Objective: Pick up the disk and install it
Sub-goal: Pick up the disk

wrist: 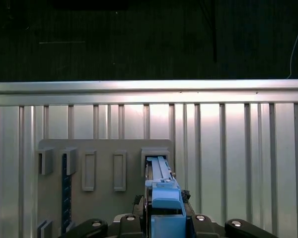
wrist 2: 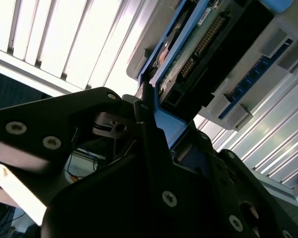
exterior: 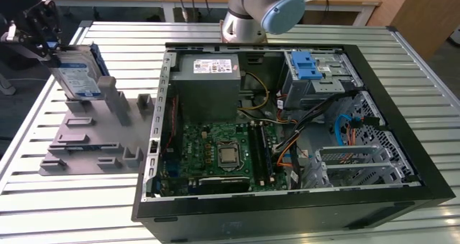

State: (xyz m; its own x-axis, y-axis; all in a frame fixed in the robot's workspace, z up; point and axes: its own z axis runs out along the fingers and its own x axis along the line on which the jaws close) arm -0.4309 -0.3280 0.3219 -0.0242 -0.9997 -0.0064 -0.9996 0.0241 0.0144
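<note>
1. closest to the exterior camera sat the black computer case (exterior: pixel 287 209), open on the slatted metal table (exterior: pixel 57 201).
2. inside the case lay a green motherboard (exterior: pixel 215 152). a grey power supply (exterior: pixel 208 88) with a white sticker sat at the far side, and a metal drive cage (exterior: pixel 327 79) carried a bright blue latch (exterior: pixel 307 66). orange and blue cables ran between them.
3. on the exterior view's left, beside the case, lay a grey slotted holder (exterior: pixel 86 147).
4. the disk (exterior: pixel 77 77) stood on edge at the holder's far end, its lower end at a slot.
5. its long axis ran up and down, and its blue-and-white label faced the exterior camera. its blue rail frame showed along the edges.
6. in the first wrist view the disk's (wrist: pixel 161 173) thin edge ran straight from the tool down into the holder's (wrist: pixel 104 148) slot.
7. the gripper (exterior: pixel 49 43) sat at the disk's upper end, closed onto the blue frame. in the second wrist view a black finger (wrist 2: pixel 149 129) pressed against the disk (wrist 2: pixel 198 44).
</note>
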